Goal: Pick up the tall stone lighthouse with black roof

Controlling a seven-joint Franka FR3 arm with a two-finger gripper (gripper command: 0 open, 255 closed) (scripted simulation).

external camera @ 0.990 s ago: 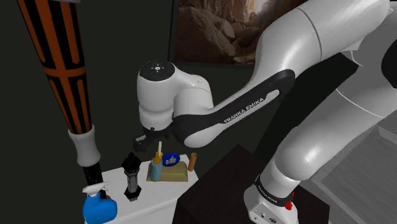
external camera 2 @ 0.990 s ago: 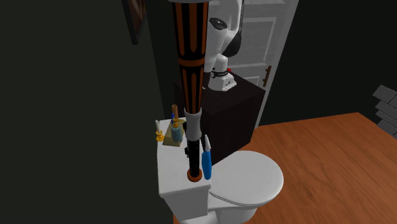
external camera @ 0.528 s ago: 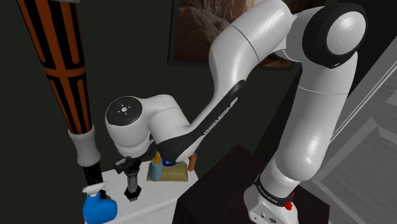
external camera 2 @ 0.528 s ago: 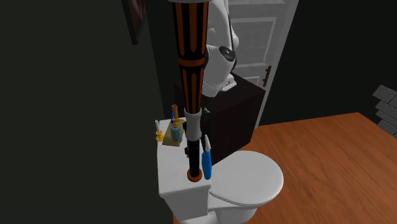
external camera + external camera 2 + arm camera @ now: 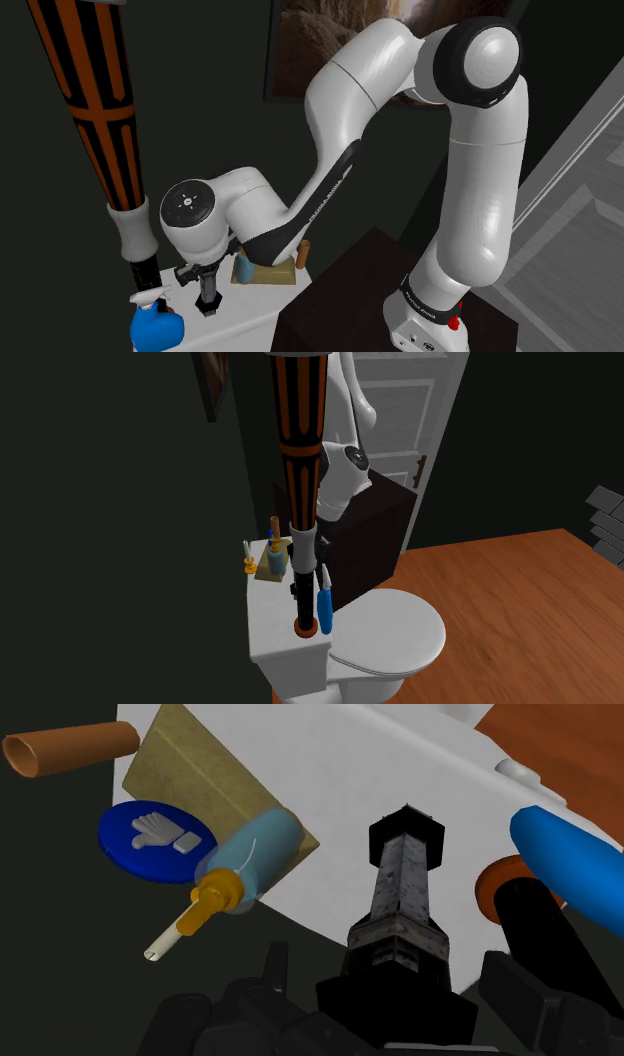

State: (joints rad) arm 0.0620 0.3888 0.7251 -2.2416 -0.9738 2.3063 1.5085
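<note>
Lighthouse [image 5: 404,899]: grey mottled shaft with black roof and black base, upright on the white lid of a toilet tank [image 5: 350,774]; it stands between a tan tray [image 5: 200,784] and a blue spray bottle [image 5: 568,869], apart from both. Hand [image 5: 205,273]: set over the lighthouse from above, fingers parted, one to each side of the tower; in the wrist view a gap separates a finger from the shaft, so nothing is gripped. Tray: carries a pale-blue bottle [image 5: 250,859] with an orange nozzle; a blue disc [image 5: 155,839] bearing a white thumbs-up sits just beside that bottle; a brown cylinder [image 5: 70,749] lies near the tray's far side. Pole [image 5: 95,110]: tall, striped orange and black, with a white collar and a black lower section; it rises from an orange base [image 5: 495,889] on the tank, just beside the spray bottle. Arm [image 5: 480,180]: white; it arches from the dark stand [image 5: 345,290] over to the tank at the shoulder view's lower left. Second exterior view: toilet bowl [image 5: 385,637] with its lid down, wooden floor [image 5: 520,592], and a white panelled door [image 5: 405,412] behind the stand.
</note>
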